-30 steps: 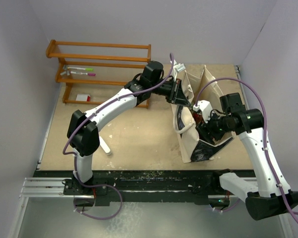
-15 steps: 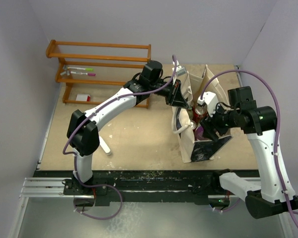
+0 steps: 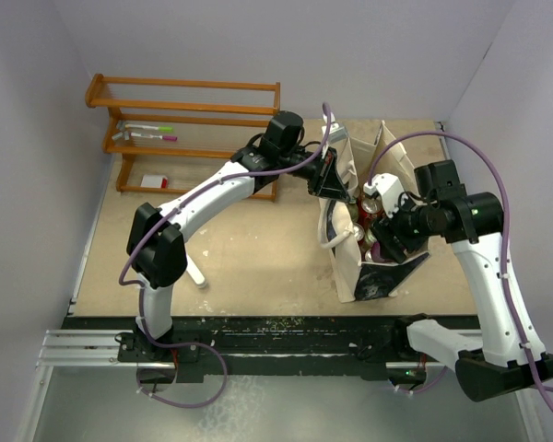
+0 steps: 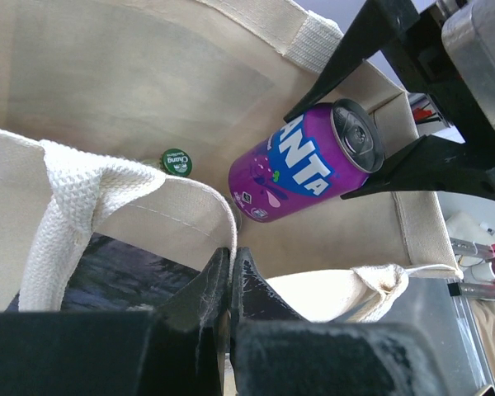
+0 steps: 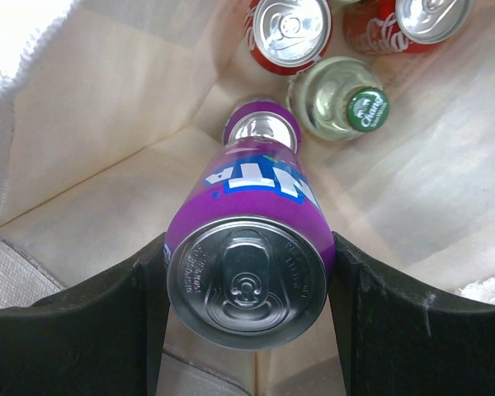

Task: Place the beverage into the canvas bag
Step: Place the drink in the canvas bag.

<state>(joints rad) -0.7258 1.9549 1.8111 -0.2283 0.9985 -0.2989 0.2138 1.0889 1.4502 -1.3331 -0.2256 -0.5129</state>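
Releasing the purple Fanta can [image 5: 246, 247] from where it hangs is judged the main risk. It is tilted rather than upright, and directly below it a second purple can [image 5: 262, 128], a green-capped bottle [image 5: 346, 103] and red cans [image 5: 290, 29] are packed at the top of the right wrist view. A drop could knock the glass bottle or leave the can wedged on its side. A second hazard lies with the canvas bag [image 4: 132, 82]: its rim is pinched between the nearly closed fingers of the left gripper [image 4: 229, 272] at the lower centre of the left wrist view, and if that fabric slips, the mouth may be expected to fold in on the right arm.

The can is clamped across its body by the right gripper [image 5: 246, 285], inside the bag's mouth, right of centre in the top view. It is seen as a slim purple can with white and blue lettering and a silver lid whose tab is unopened; no dents can be made out.
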